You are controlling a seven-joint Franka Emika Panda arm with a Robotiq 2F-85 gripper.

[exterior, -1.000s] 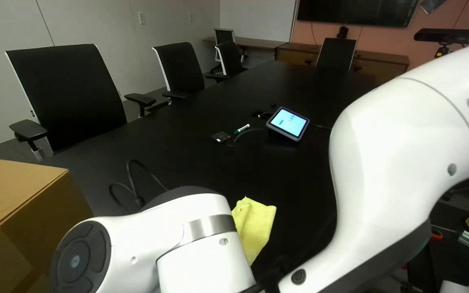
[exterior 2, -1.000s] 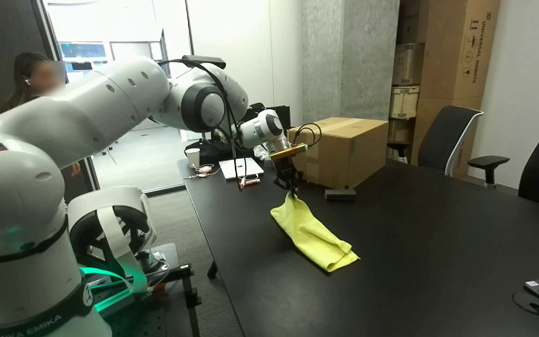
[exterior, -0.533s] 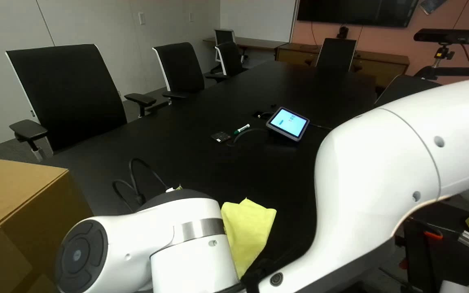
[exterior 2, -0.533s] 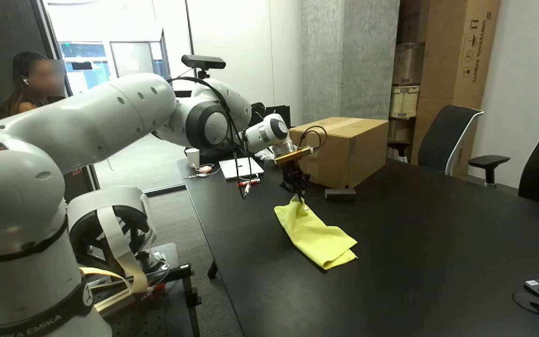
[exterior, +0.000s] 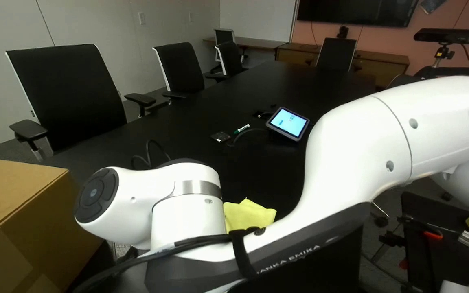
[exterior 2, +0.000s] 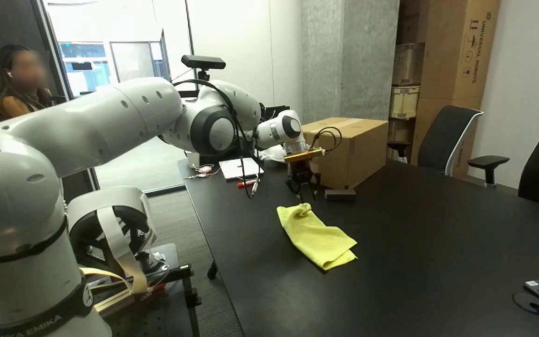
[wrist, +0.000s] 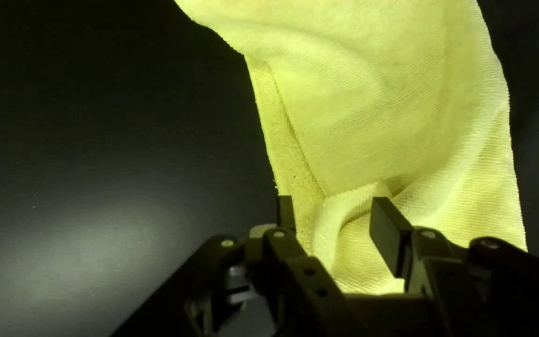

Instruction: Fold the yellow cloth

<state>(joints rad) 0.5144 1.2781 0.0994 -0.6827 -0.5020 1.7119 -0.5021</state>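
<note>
Filling the lower right in an exterior view, the black table (exterior 2: 414,276) is smooth and faintly glossy. On it, near centre, lies the yellow cloth (exterior 2: 318,238), a soft, finely ribbed strip, unevenly layered. There its long axis runs from just beneath my gripper (wrist: 334,215) toward the lower right; any further fold, I judge, should follow that line. My fingers (wrist: 388,238) stand parted, holding nothing. Smallest item: one curled pleat (wrist: 326,229), between them in the wrist view.
</note>
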